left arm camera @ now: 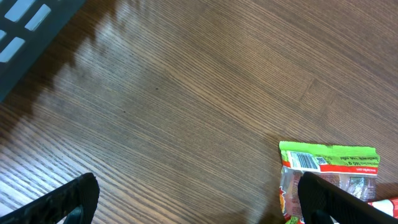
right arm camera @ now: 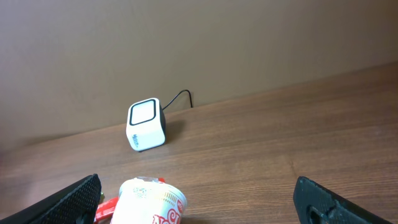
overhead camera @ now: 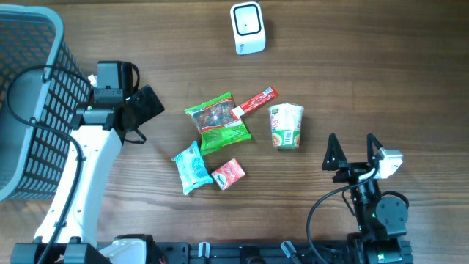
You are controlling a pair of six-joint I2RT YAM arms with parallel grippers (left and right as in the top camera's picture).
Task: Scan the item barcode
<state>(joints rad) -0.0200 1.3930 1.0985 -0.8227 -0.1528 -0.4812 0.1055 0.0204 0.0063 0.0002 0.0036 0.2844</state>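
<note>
Left gripper [left arm camera: 198, 186] and right gripper [overhead camera: 353, 149] both gape, empty. Left should pinch the green packet [overhead camera: 218, 121] at the centre of the table [overhead camera: 381, 59] by its edge, leaving the barcode [left arm camera: 305, 160] clear for the scanner [overhead camera: 247, 28] at the far edge.

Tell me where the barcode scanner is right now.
Overhead, the white scanner stands alone at the far middle of the table, beyond the red stick packet and noodle cup.

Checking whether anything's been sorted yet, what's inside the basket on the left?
No item shows in the basket; only its bare floor, with the left arm's black cable looping over it. Its far left part is cut off by the frame, so that is unseen.
</note>
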